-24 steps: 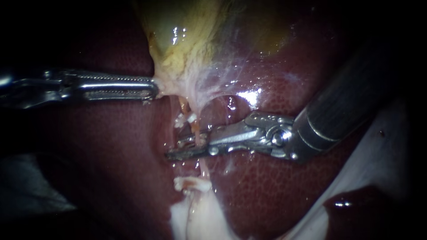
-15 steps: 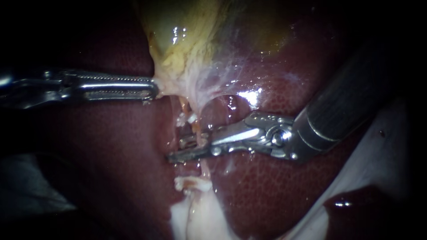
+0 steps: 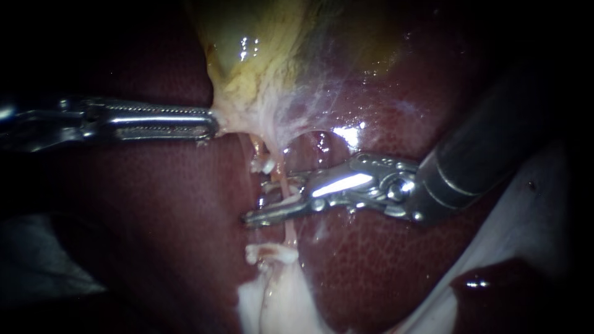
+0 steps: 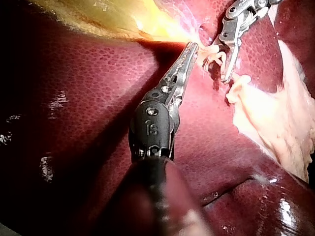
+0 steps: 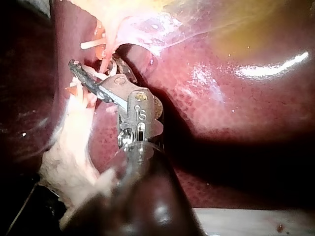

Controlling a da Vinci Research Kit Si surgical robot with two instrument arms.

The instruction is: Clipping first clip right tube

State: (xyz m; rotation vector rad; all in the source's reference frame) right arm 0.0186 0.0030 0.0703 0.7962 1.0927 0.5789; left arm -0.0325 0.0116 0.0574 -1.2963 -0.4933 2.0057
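The yellowish gallbladder [image 3: 260, 55] lies on the dark red liver [image 3: 154, 204]. My left instrument [image 3: 213, 122] has its jaws shut on the gallbladder's pale lower edge, also seen in the left wrist view [image 4: 193, 46]. From that edge a thin pinkish tube [image 3: 286, 232] runs down to whitish fatty tissue [image 3: 272, 291]. My right instrument [image 3: 257, 201] straddles this tube with its jaws open, one on each side. The right wrist view shows the same: open jaws [image 5: 93, 63] around the tube [image 5: 101, 51].
A glistening web of thin tissue [image 3: 309, 105] spans from the gallbladder to the liver above the right instrument. Small whitish clips sit beside the tube. Pale tissue [image 3: 526, 210] and a dark red lobe [image 3: 495, 291] lie at lower right.
My right instrument has shifted slightly to the right and upward along the tube, which stays between its jaws. The left instrument holds still.
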